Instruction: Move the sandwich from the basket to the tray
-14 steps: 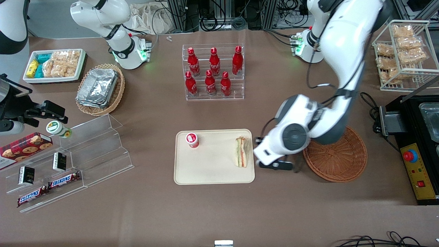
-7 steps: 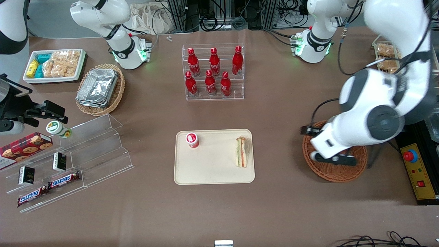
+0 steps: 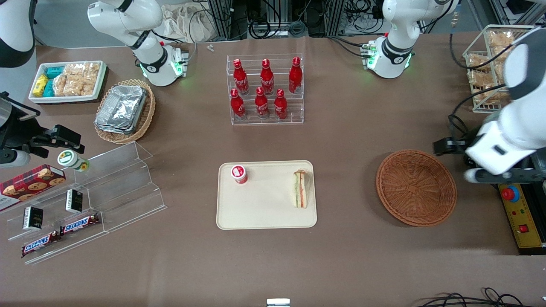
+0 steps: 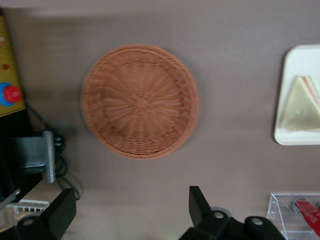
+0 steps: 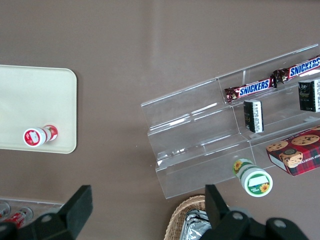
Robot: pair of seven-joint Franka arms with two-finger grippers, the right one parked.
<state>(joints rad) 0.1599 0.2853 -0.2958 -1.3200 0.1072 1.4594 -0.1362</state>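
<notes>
Cream tray [image 3: 264, 213], sandwich [image 3: 300, 189] at edge; gripper [image 4: 132, 212] high.

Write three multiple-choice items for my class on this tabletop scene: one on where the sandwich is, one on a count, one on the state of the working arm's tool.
1. Where is the sandwich?
A. In the basket
B. On the tray
C. Held by the tool

2. How many red bottles stand in the clear rack?
A. Four
B. Six
C. Eight

3. What is the state of the tool?
A. Open and empty
B. Shut on the sandwich
C. Shut on the small red-capped container

Answers:
1. B: the sandwich lies on the tray, at the end nearer the basket, whose woven bottom is bare.
2. B: two rows of three red bottles fill the rack.
3. A: the left wrist view shows the tool with fingers spread apart and nothing between them, off the basket's rim toward the working arm's end of the table; the small red-capped container stands on the tray.
</notes>
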